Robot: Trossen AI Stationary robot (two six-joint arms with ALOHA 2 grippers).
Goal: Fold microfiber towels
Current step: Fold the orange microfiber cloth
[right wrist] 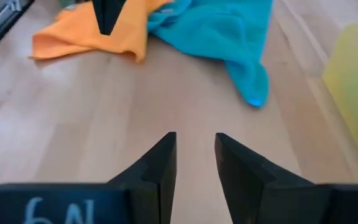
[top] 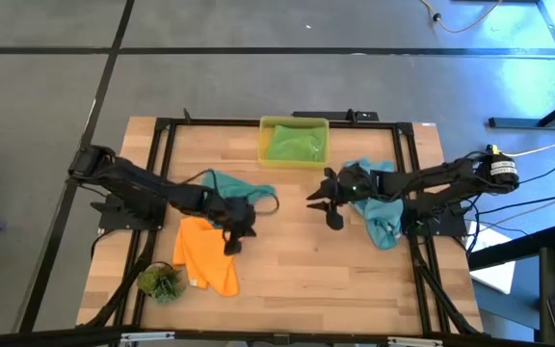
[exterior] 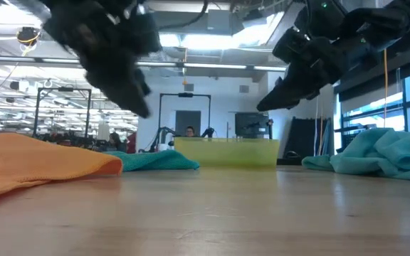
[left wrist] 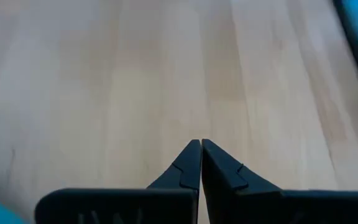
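You see a bin at the table's back holding one towel, two towels lying left, one towel right, plant tuft front-left.

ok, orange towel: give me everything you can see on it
The orange towel is a soft, matte microfiber cloth lying loose and rumpled on the wooden table, front-left area, not neatly folded. One teal towel lies just behind it; in the right wrist view their edges seem to meet. The plant tuft sits at its left corner. The left gripper, shut and empty, hovers beside its right edge.
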